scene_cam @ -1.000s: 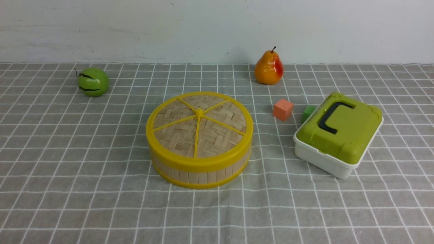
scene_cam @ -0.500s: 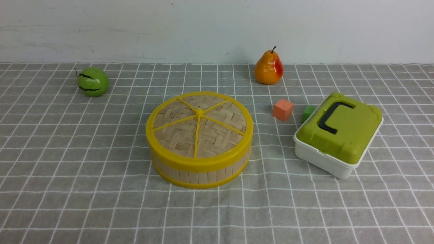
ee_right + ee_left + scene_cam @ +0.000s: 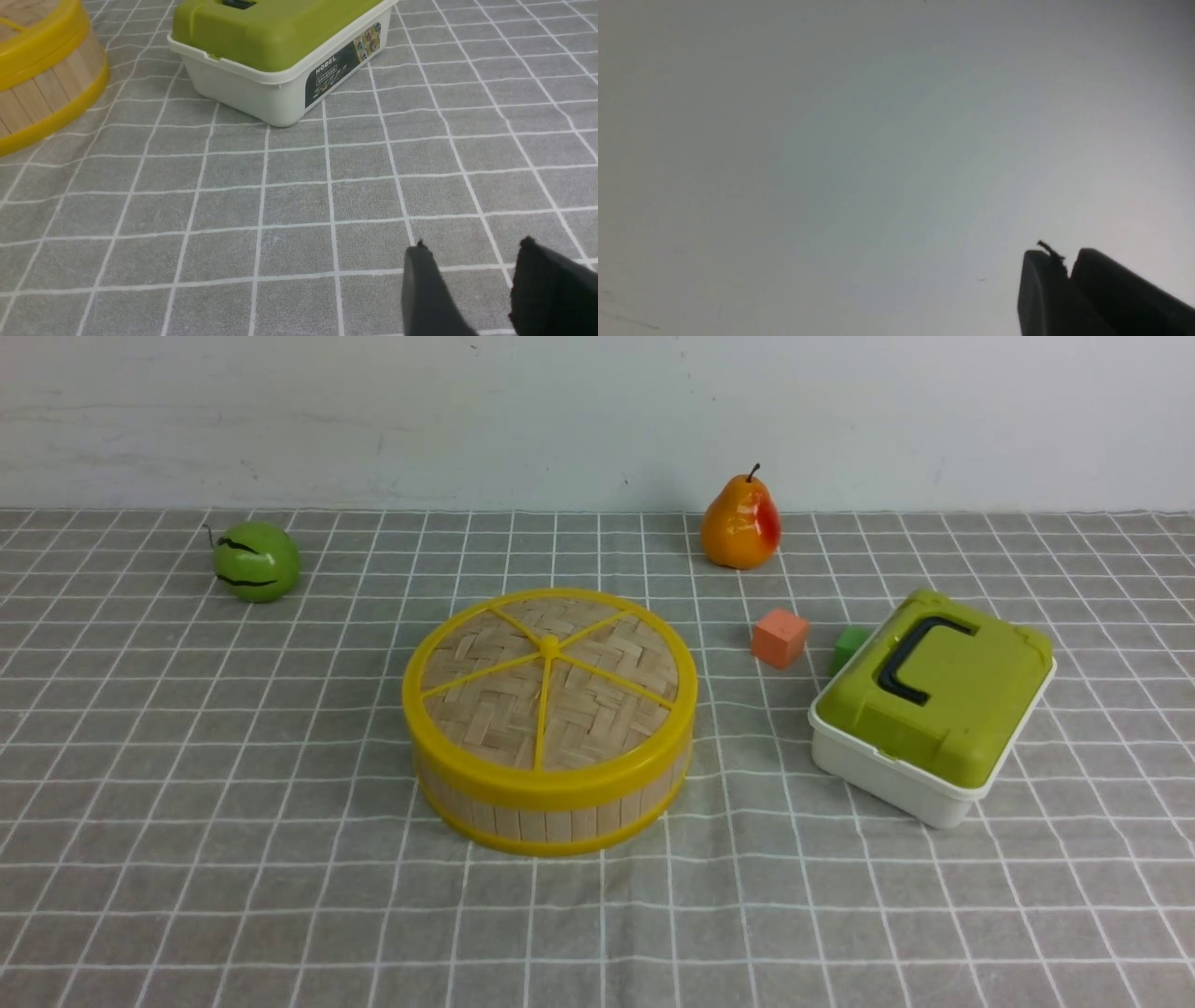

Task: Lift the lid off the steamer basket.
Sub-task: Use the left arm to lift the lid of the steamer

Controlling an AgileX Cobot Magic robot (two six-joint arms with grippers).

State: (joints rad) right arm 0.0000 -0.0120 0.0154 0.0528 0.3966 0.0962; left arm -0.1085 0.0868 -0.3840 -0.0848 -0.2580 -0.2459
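Steamer basket (image 3: 551, 812) sits mid-cloth w/ the lid (image 3: 549, 677) seated flat on top, yellow rim flush all round, so contents are hidden. Right of the basket is a white box (image 3: 878, 775), shut under its green lid (image 3: 943, 700) w/ dark handle (image 3: 910, 658) lying flat; contents hidden too.

Right gripper (image 3: 473, 252): jaws spread, bare cloth showing between the fingers (image 3: 423, 289), nothing held. In the right wrist view the basket and the lid's rim lie well apart from these jaws, w/ the white box alongside. Left gripper (image 3: 1066, 263): fingers pressed together w/ only a thin seam between, pinching nothing; the left wrist view gives just plain pale grey behind them, so its place relative to the lid can't be told.

Orange cube (image 3: 780, 637) and green cube (image 3: 848, 646) lie between basket and box, on the far side. Pear (image 3: 740, 525) stands beyond the basket, to the right; striped green ball (image 3: 256, 561) beyond it, to the left. Grey cloth (image 3: 233, 859) w/ white grid covers the table; off-white wall (image 3: 560, 411) behind.
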